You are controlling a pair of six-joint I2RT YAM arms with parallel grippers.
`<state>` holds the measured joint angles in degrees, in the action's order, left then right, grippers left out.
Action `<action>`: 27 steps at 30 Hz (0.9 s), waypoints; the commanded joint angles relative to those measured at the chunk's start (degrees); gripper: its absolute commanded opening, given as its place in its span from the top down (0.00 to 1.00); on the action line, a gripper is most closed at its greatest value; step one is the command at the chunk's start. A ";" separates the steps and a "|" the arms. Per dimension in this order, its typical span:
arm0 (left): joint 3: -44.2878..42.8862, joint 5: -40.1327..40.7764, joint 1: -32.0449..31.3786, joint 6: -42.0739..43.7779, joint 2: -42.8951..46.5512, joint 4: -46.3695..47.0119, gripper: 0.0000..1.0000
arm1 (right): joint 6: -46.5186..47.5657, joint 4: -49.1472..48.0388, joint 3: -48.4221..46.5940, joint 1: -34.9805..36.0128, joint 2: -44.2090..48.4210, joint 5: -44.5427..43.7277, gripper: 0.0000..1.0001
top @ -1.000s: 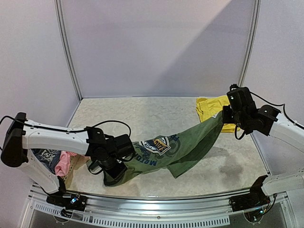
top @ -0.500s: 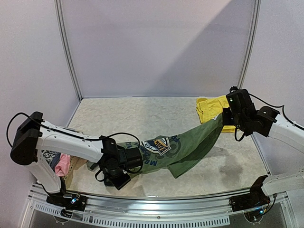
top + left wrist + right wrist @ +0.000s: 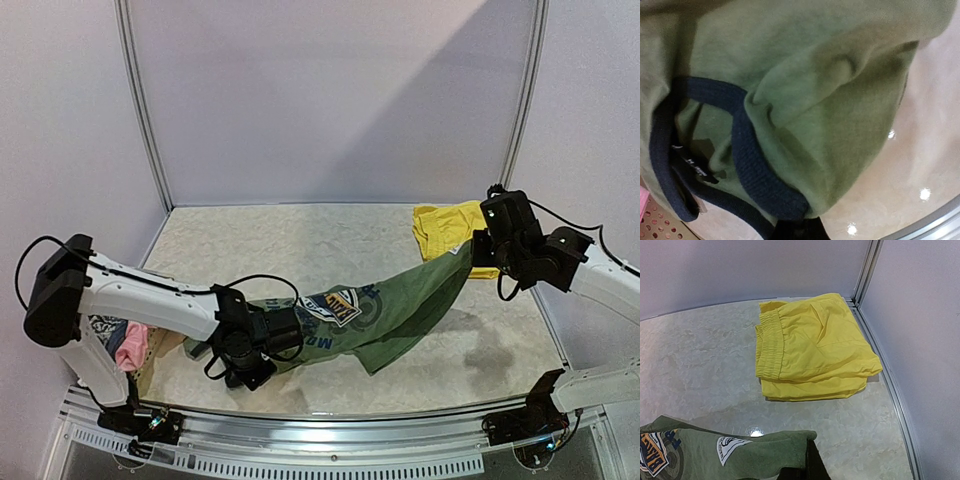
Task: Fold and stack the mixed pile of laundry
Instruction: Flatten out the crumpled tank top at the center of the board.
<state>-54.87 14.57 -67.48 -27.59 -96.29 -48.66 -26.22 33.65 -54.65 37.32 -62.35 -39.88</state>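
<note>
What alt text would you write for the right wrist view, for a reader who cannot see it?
Folded yellow shorts lie on a pale marbled table, near the right wall. In the foreground, the hem of an olive-green top with a small white patch is held at the frame's bottom edge.

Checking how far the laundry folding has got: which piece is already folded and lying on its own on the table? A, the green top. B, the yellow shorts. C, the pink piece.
B: the yellow shorts lie folded flat in the far right corner, while the green top is held stretched out unfolded and the pink piece sits bunched at the left.
</note>
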 commanded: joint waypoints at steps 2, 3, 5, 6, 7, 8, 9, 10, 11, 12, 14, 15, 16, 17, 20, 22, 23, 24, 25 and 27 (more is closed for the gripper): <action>-4.10 5.80 0.07 -0.66 10.20 -2.44 1.00 | -0.34 2.34 -1.04 -0.04 3.04 0.15 1.00; -5.42 6.83 0.07 -0.66 11.58 -3.44 1.00 | -0.33 2.13 -1.41 0.00 3.79 0.83 1.00; -8.86 9.01 0.07 -0.08 14.13 -5.59 1.00 | 0.39 1.05 -2.24 -0.04 5.26 3.53 1.00; -11.05 10.51 0.07 -0.06 15.13 -6.98 1.00 | 0.94 0.79 -2.82 -0.01 5.82 5.53 1.00; -13.35 11.88 0.05 0.03 16.27 -8.36 1.00 | 1.37 0.84 -3.58 0.01 6.53 8.17 1.00; -15.52 13.51 0.05 -0.01 17.36 -9.76 1.00 | 2.15 1.14 -4.54 -0.05 7.00 10.01 1.00; -18.55 15.33 0.07 -0.27 19.27 -11.25 1.00 | 2.67 1.65 -5.73 -0.05 7.74 11.93 1.00; -20.60 17.42 0.07 -0.46 20.86 -12.33 1.00 | 3.23 2.21 -6.95 -0.02 8.39 13.52 1.00; -22.40 18.80 0.07 -0.26 22.23 -13.05 1.00 | 3.76 2.97 -8.08 -0.02 8.98 14.80 1.00; -24.54 19.64 0.19 -0.05 23.64 -13.87 1.00 | 4.01 3.79 -9.30 0.03 10.04 15.79 1.00; -28.27 22.27 0.98 0.67 25.63 -15.25 1.00 | 4.61 6.26 -12.55 0.02 11.38 16.29 1.00; -29.76 23.34 1.98 1.21 26.28 -15.59 1.00 | 4.60 7.35 -15.04 0.00 12.00 15.73 1.00; -30.59 23.38 3.88 1.81 26.74 -15.47 1.00 | 4.46 7.98 -16.55 -0.02 12.16 15.08 1.00; -30.87 22.56 6.57 2.38 27.04 -15.11 1.00 | 4.43 7.89 -17.71 -0.04 12.11 14.49 1.00; -27.50 12.90 19.43 3.42 26.84 -11.87 1.00 | 5.59 7.54 -19.83 0.00 8.15 8.87 1.00; -22.51 4.73 26.61 3.58 25.64 -8.84 1.00 | 4.87 10.70 -21.18 -0.84 1.01 6.20 1.00; -19.93 1.88 29.17 3.49 24.67 -7.53 1.00 | 4.23 11.76 -21.49 -1.77 -2.14 7.19 1.00; -17.48 -0.22 31.33 3.51 23.32 -6.34 1.00 | 3.85 12.23 -21.47 -2.59 -6.25 8.67 1.00; -14.46 -1.84 33.19 3.56 21.90 -5.36 1.00 | 3.33 12.12 -21.17 -3.09 -10.90 9.95 1.00; -10.78 -3.85 35.73 3.19 18.78 -2.72 1.00 | 2.66 10.12 -20.03 -3.70 -16.03 11.39 1.00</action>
<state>-72.97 20.88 -36.32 -24.93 -71.50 -55.07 -22.20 40.12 -78.13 35.07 -66.06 -30.30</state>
